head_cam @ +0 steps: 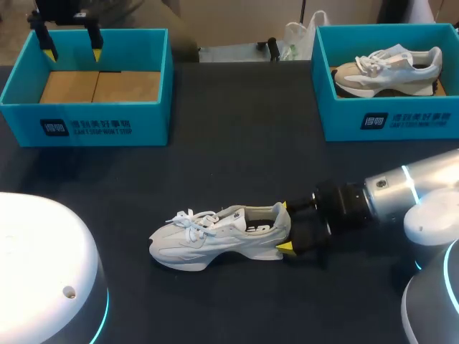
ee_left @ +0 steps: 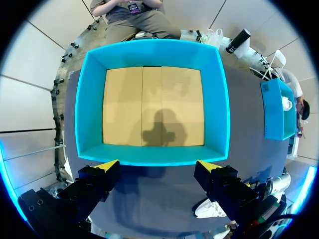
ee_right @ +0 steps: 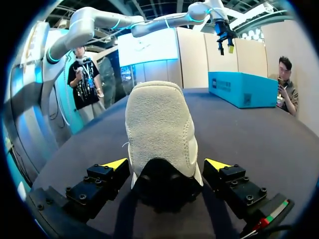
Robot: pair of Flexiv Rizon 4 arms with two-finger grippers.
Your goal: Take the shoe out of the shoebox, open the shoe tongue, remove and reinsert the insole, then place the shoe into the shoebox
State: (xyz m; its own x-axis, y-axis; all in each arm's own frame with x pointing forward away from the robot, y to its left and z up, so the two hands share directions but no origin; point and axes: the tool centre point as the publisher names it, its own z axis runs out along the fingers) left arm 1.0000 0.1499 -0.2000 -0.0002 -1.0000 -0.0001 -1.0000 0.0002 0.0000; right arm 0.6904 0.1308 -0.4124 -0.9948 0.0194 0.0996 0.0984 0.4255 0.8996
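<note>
Our right gripper [head_cam: 285, 228] straddles the shoe [head_cam: 215, 236] heel, unclenched; left gripper [head_cam: 72, 51] hangs open above the far-left box [head_cam: 86, 129]. We fear a shallow pinch slipping off the heel.

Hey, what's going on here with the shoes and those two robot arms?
A white-and-grey lace-up sneaker stands on the dark table, out of its box. The right gripper is at the shoe's heel, its open fingers on either side of it. The left gripper hangs open above the empty turquoise cardboard shoebox at the far left. A second sneaker lies in another turquoise box at the far right. The tongue and insole steps look not yet begun.
</note>
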